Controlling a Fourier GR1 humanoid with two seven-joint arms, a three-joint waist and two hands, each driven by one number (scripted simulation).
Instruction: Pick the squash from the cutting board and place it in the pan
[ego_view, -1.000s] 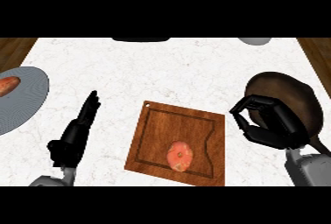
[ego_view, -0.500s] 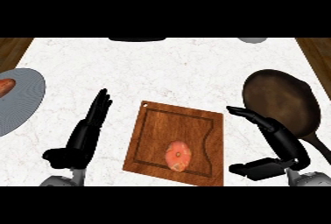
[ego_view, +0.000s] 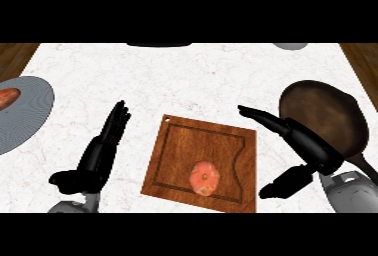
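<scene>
The squash (ego_view: 204, 177) lies on the wooden cutting board (ego_view: 221, 140), low in the board's recessed field, toward its 6 o'clock edge. It shows as a small orange-pink oval; its long axis runs roughly from 12 to 6 o'clock, tipped slightly. Which end is the stem cannot be made out. Nothing touches it.

Several things are cut off. At 9 o'clock a grey plate (ego_view: 29, 112) runs off the left edge, and a reddish item (ego_view: 7, 97) on it is only partly in view and cannot be identified. At 12 o'clock a dark object (ego_view: 159, 44) and, toward 1 o'clock, a pale round one (ego_view: 291, 45) show only as slivers. The pan (ego_view: 325, 117) sits at 3 o'clock from the board, on the white marbled counter (ego_view: 184, 75); its handle runs toward 5 o'clock and is partly hidden behind the right forearm.

The left hand (ego_view: 100, 152) lies at 9 o'clock from the board, beside its left edge, fingers straight and together, pointing toward 12 o'clock, thumb out low; it holds nothing. The right hand (ego_view: 299, 142) sits between the board's right edge and the pan, spread wide: fingers stretched toward 10 o'clock over the board's upper right corner, thumb out toward 7 o'clock. It is empty and apart from the squash.
</scene>
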